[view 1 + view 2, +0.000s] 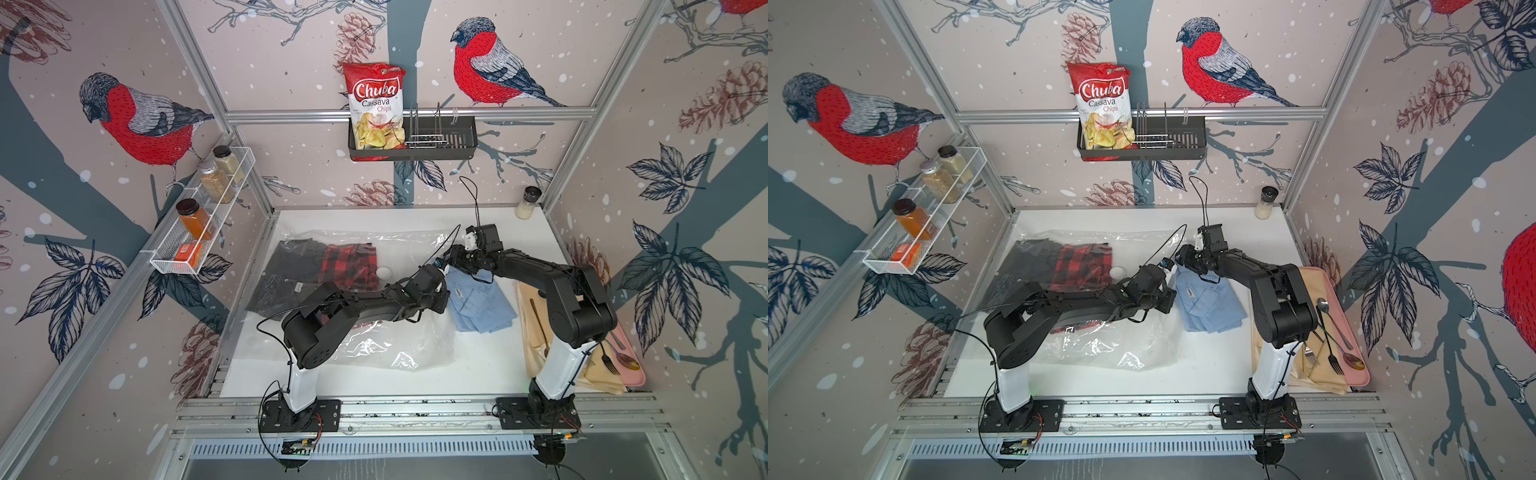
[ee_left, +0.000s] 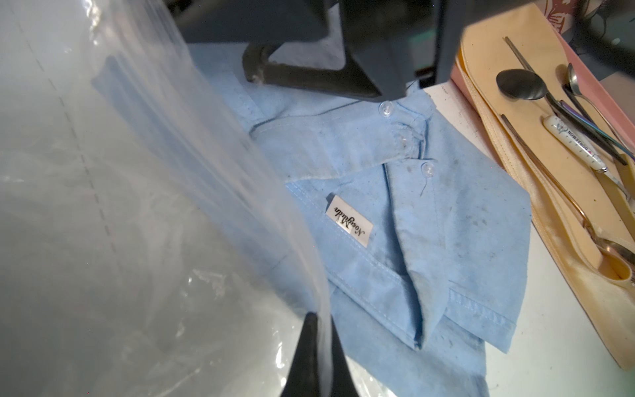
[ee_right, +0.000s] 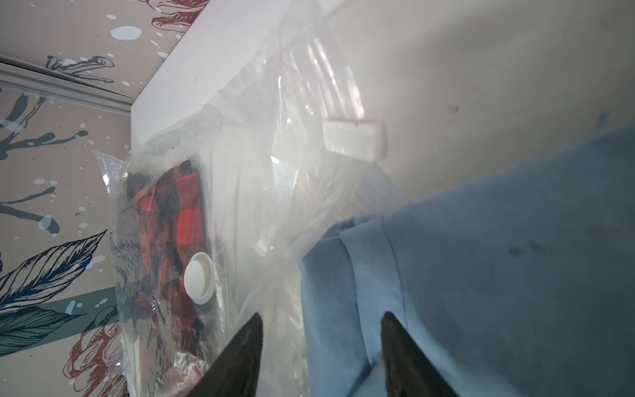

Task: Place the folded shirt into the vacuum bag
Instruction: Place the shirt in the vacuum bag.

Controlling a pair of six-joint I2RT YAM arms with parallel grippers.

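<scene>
Near: my left claw (image 2: 319, 318) pinches the bag (image 2: 120, 206) lip to hold the mouth up. Middle: the shirt (image 2: 429, 223) lies on the table (image 1: 490, 365) at that mouth, not yet inside. Far: my right claw (image 3: 323, 314), jaws parted, straddles its edge.

The large clear plastic vacuum bag (image 1: 374, 353) is glossy and crinkled, with white glints; its small round white valve (image 3: 198, 282) is smooth plastic. Inside it, the red-and-black checked shirt (image 1: 351, 262) is soft matt cloth. Right of the bag, the folded light blue shirt (image 2: 446, 223) is matt woven cloth with stitched seams, clear plastic buttons (image 2: 427, 168) and a sheeny white label (image 2: 348, 220). The white tabletop (image 1: 478, 365) is smooth and matt. At the right edge, smooth metal spoons (image 2: 520, 84) lie on a matt beige cloth (image 2: 488, 62)
</scene>
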